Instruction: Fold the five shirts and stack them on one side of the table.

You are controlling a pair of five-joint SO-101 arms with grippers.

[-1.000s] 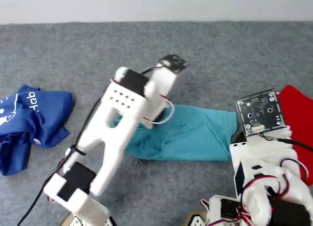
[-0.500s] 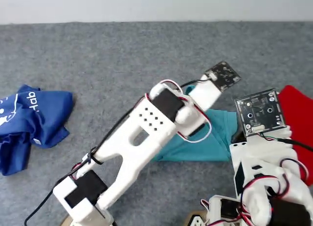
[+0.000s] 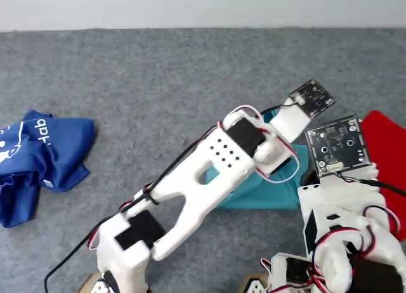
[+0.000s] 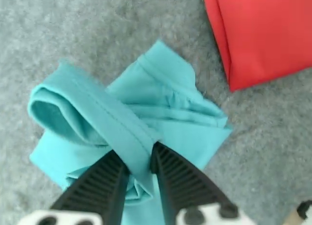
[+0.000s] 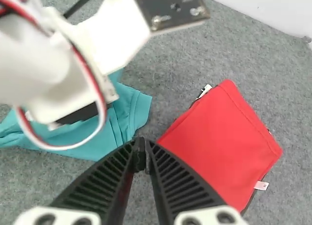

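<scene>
My left gripper (image 4: pixel 139 159) is pinched tight on a rolled fold of the teal shirt (image 4: pixel 180 113), which lies bunched on the grey carpeted table (image 4: pixel 73 25). My right gripper (image 5: pixel 140 148) hangs with its fingers pressed together on nothing, over the spot where the teal shirt's edge nears the folded red shirt (image 5: pixel 222 137). The red one lies flat just beside the teal one, on the right side of the table. Far over on the opposite side, well apart from both, a blue shirt (image 3: pixel 41 156) sits crumpled.
</scene>
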